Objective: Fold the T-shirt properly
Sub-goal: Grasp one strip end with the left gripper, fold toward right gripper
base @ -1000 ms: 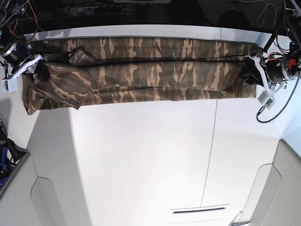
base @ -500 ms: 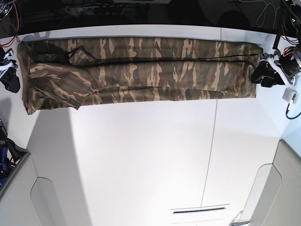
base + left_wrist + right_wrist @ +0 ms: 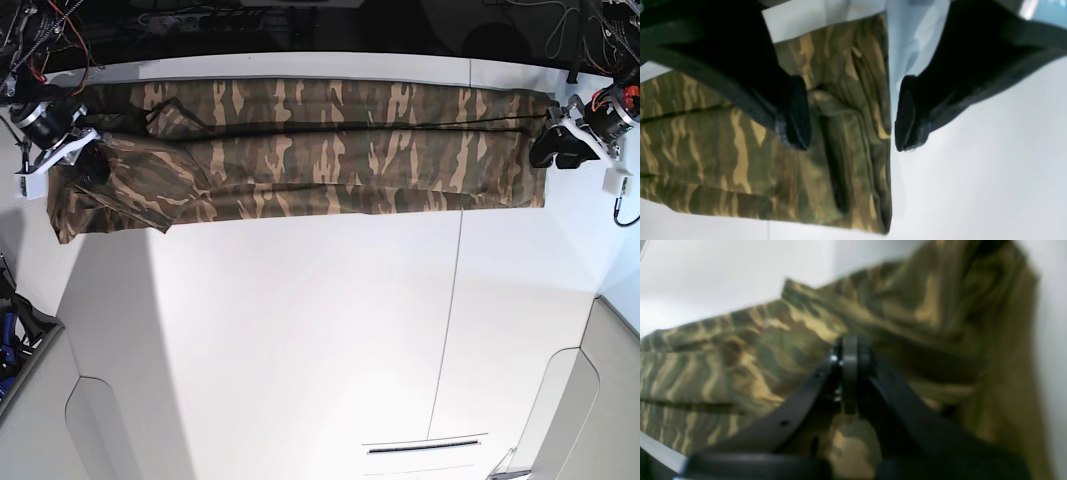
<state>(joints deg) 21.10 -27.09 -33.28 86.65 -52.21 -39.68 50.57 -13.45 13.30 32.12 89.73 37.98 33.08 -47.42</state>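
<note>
T-shirt (image 3: 300, 145) lying as long band on desk (image 3: 300, 330). Both hands coming back in: left hand (image 3: 851, 116) spread over end, right hand (image 3: 850, 350) pressed together, I am readying cross fold.

T-shirt (image 3: 300, 150) lies on white bench (image 3: 300, 340) as a long narrow camo band running left-right across the far part, folded lengthwise w/ a dark crease line along the middle. Its left end is wider & rumpled, w/ a flap sagging toward the near side. Right tool (image 3: 88, 160) sits over that rumpled end; left tool (image 3: 553, 148) at the opposite end, by the cloth edge. Cables (image 3: 180, 18) along the dark back edge.
</note>
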